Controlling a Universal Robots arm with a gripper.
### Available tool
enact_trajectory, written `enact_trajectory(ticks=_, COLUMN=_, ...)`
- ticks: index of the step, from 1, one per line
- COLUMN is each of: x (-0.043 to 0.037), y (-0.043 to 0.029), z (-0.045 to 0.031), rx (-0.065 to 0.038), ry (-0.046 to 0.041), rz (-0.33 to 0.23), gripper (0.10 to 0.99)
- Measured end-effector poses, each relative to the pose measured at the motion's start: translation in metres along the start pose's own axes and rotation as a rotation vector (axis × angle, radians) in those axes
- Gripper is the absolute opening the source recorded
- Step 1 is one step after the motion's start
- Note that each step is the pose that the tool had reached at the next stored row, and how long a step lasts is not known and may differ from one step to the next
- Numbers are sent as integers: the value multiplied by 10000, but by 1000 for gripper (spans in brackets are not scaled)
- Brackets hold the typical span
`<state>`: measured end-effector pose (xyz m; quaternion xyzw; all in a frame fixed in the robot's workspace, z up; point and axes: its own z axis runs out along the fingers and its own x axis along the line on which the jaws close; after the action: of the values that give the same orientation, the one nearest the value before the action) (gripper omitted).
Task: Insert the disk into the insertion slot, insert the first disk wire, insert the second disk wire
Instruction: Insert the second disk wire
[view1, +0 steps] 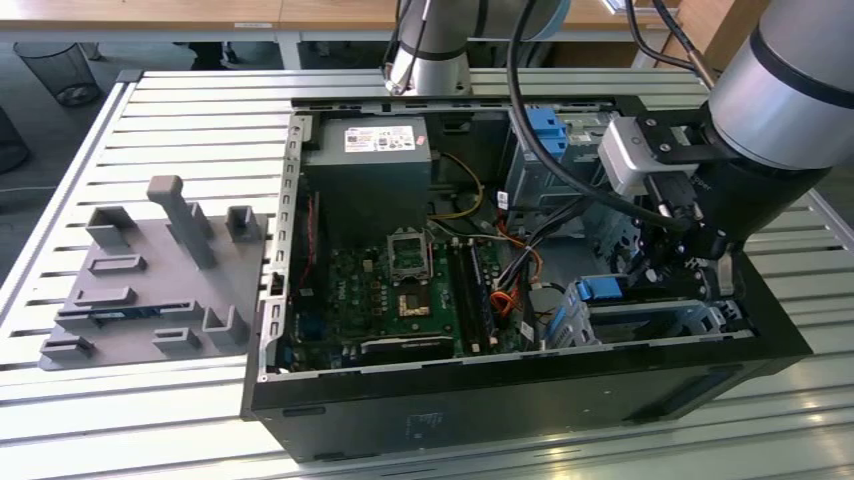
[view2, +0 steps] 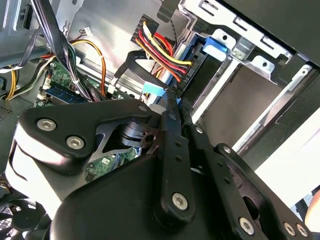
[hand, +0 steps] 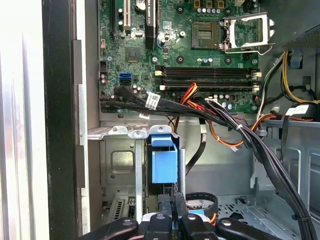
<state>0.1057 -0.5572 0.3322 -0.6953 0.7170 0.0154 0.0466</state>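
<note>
Your hand (view2: 175, 102) is pinched almost shut on a wire plug, right beside the disk (hand: 164, 165) in the insertion slot (hand: 117, 160).

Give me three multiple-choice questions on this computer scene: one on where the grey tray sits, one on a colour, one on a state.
1. In the exterior view, the tray lies
A. on the case's left
B. inside the case
C. on the case's right

2. The disk carrier is
A. red
B. blue
C. yellow

3. The case is
A. closed
B. open, motherboard showing
C. lying empty, no boards

Answers: 1 A, the tray rests on the slatted table at that view's left. 2 B, bright blue plastic in the first wrist view. 3 B, the green motherboard and wires are exposed.
</note>
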Motion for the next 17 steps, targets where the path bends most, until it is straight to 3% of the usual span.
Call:
enact_trajectory(ticks=10, x=-2, y=-1, z=-17, rx=0, ry=-36, rz=1, gripper=149)
enact_trajectory(ticks=14, x=-2, y=-1, z=-18, rx=-4, ry=-166, rz=9, gripper=149)
enact_trajectory(ticks=17, x=0, y=-1, z=-17, rx=-4, ry=-196, rz=27, gripper=149)
